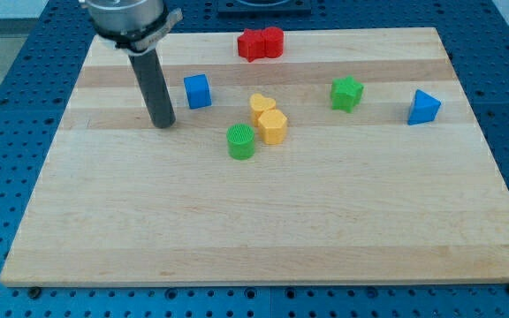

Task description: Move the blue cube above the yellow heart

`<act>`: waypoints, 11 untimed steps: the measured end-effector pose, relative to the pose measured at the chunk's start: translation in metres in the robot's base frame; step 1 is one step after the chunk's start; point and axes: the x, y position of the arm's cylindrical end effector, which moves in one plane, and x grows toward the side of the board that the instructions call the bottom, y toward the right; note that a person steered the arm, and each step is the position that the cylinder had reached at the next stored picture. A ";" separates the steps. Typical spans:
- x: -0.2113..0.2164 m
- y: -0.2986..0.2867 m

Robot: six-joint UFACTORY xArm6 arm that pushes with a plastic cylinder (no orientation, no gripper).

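The blue cube (pixel 198 91) sits on the wooden board (pixel 263 230) at the upper left of centre. The yellow heart (pixel 261 104) lies to its right and slightly lower, touching a yellow hexagonal block (pixel 272 126) below it. My tip (pixel 163 124) rests on the board to the left of the blue cube and a little lower, with a small gap between them.
A green cylinder (pixel 241 141) stands just left of the yellow hexagonal block. Two red blocks (pixel 261 42) sit together near the view's top edge. A green star (pixel 346 93) and a blue triangular block (pixel 423 107) lie at the right.
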 end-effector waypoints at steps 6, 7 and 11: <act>-0.042 0.026; -0.036 0.026; -0.057 0.100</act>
